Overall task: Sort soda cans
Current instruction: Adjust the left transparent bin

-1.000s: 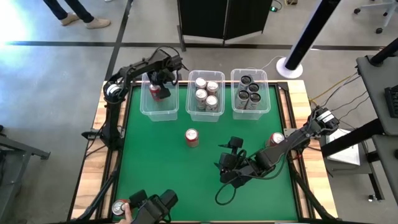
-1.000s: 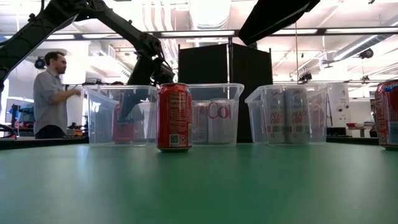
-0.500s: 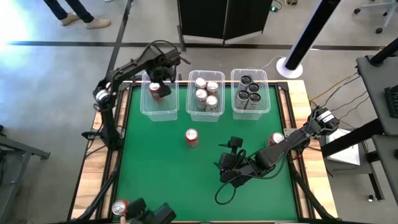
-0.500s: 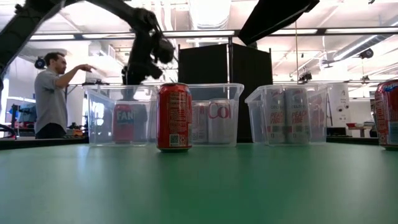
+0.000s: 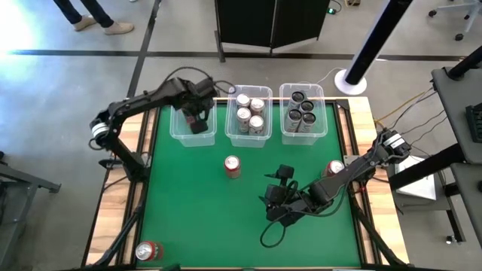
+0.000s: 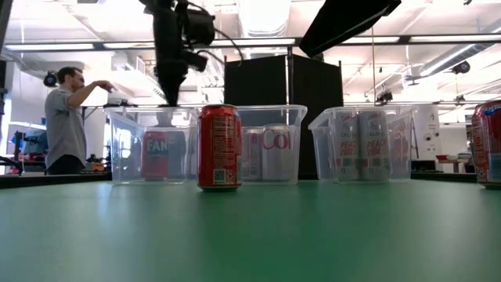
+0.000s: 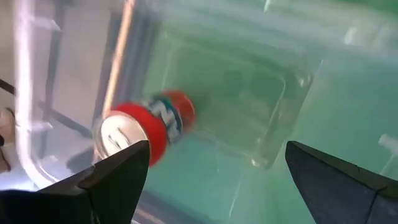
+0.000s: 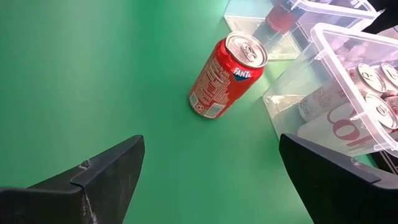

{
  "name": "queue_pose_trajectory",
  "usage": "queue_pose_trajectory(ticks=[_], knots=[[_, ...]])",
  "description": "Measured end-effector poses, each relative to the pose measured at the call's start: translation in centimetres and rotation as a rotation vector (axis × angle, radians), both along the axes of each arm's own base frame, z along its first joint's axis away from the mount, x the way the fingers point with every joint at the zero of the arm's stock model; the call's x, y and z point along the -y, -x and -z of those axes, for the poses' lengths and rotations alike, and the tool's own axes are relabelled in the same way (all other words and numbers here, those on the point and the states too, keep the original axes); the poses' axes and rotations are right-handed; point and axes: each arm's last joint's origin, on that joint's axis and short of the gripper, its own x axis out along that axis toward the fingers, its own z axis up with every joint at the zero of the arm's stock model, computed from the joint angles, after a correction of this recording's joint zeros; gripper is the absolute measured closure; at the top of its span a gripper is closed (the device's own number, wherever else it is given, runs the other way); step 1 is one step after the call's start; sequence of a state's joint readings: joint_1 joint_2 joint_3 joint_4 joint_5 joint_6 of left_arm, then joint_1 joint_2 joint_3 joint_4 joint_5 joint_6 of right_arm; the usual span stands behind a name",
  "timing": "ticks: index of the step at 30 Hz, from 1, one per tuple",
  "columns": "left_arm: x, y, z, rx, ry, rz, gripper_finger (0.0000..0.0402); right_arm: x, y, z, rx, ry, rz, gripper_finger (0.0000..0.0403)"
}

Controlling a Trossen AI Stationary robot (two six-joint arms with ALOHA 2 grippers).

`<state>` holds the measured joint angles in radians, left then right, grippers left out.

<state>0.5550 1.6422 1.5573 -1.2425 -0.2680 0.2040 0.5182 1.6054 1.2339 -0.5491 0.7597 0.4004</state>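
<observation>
**Left arm clear of the red bin; loose red cans to be fetched next**

At the far left of the table's near edge a red can point(image 5: 148, 251) is seen standing close to the corner, well apart from everything else. Further back, the left gripper point(image 5: 197, 113) is held above the left bin point(image 5: 178, 129), its fingers point(image 7: 118, 177) spread wide with nothing between them. Below it, in that bin, one red can point(image 7: 146, 121) stands on the floor of the bin; in the low view it shows through the clear wall point(image 6: 156, 155). The drop is judged to be done, so the step in hand is taken to be the lift-out. It is best done straight up until the fingers are above the rim, so that the wall is not caught and the bin is not dragged.

Toward the middle, a red can point(image 5: 233, 166) stands upright on the green mat, near the bins and apart from them. It would be approached from above, centred between open fingers, and gripped at mid-height so that it is not tipped.

The middle bin point(image 5: 231, 132) holds silver cans point(image 5: 244, 115); the right bin point(image 5: 325, 128) holds dark cans point(image 5: 300, 106).

At the right, the right gripper point(image 5: 273, 205) rests low over the mat with its jaws apart and empty, and another red can point(image 5: 335, 169) stands beside that arm.
</observation>
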Motion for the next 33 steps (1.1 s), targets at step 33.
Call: queue_pose_trajectory(ticks=[33], knots=[[4.3,1.6,4.0,-0.043,0.028,0.063,0.0043,0.0,-0.1,-0.1,0.003,-0.002,-0.004,0.0034]])
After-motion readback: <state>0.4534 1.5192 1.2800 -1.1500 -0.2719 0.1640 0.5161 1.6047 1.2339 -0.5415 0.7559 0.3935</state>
